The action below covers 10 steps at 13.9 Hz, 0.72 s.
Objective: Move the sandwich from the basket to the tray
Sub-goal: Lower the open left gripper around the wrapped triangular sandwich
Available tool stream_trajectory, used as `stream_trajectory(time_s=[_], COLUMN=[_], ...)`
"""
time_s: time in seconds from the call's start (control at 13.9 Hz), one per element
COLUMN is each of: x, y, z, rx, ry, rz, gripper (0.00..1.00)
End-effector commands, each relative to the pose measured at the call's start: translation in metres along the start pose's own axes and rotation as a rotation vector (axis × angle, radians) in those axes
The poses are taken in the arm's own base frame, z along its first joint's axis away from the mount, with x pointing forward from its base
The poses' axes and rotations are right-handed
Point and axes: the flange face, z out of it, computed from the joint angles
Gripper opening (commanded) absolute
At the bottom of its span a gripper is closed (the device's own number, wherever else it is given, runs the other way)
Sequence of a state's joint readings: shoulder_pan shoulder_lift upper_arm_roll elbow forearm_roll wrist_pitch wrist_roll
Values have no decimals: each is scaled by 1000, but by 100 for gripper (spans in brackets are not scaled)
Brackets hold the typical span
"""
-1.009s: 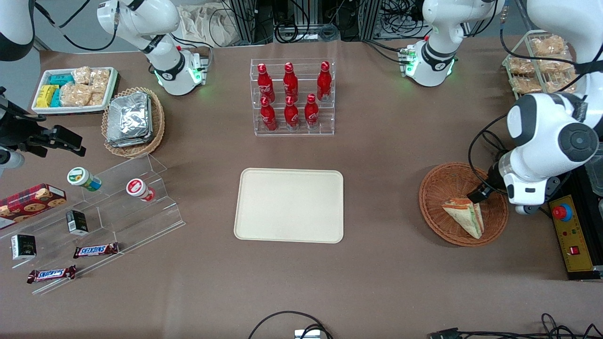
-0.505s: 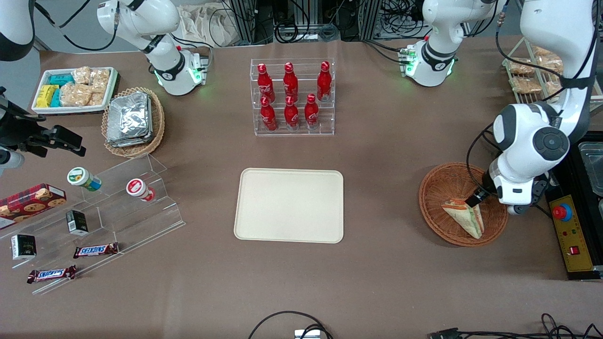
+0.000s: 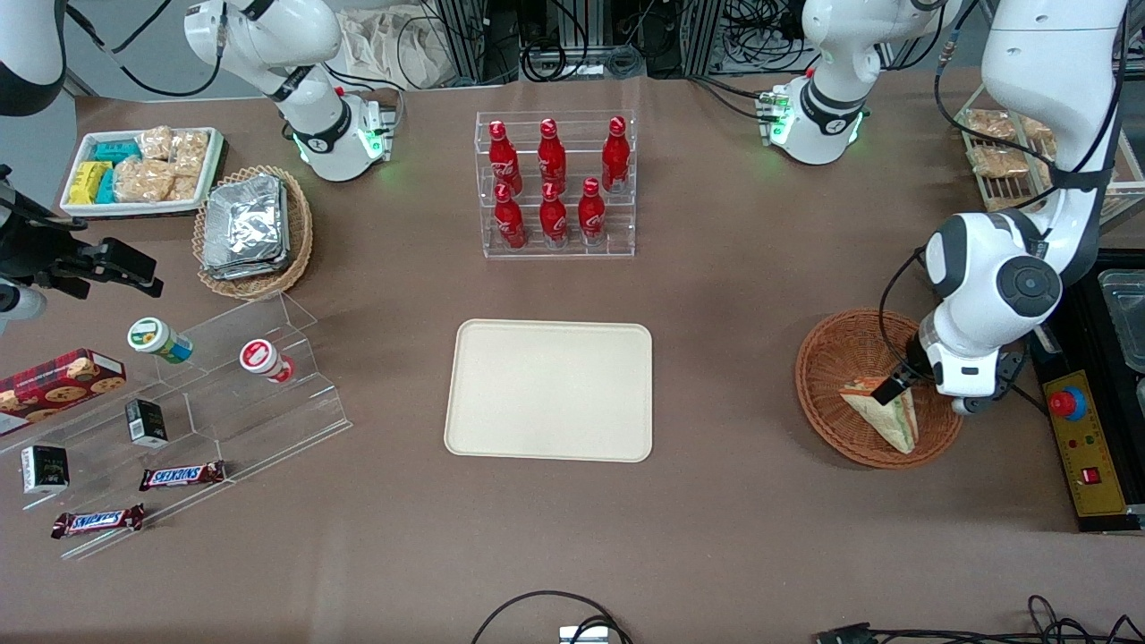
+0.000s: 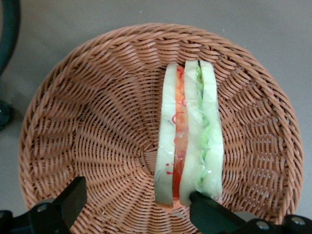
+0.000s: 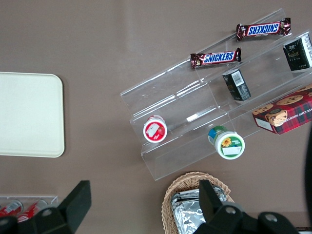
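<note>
brown table (image 3: pixel 733 295), tray (image 3: pixel 548 391), basket (image 3: pixel 827 358)

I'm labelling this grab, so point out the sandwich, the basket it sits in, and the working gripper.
sandwich (image 4: pixel 189 141), left wrist view, on its filling edge.
basket (image 3: pixel 827 353), front view, on its bare woven wall.
gripper (image 4: pixel 134 207), left wrist view, midway between its open fingertips, low over the basket.

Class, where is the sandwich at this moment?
The sandwich lies in the basket, toward the working arm's end of the table, well apart from the tray. The open tool hovers just above it, fingers spread.
</note>
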<state>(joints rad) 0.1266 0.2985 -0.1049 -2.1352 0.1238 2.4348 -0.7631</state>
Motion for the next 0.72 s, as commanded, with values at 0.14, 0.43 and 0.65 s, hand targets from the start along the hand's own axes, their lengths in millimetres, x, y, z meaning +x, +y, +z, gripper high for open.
stream_trajectory(time_s=[0.14,0.43,0.65], x=[24,25,26], y=[7,14,19], z=[-53,-31,10], rx=[62,-6,-31], ry=[-41,-73,-58], rz=[24,-26,-25], gripper=[100,100,100])
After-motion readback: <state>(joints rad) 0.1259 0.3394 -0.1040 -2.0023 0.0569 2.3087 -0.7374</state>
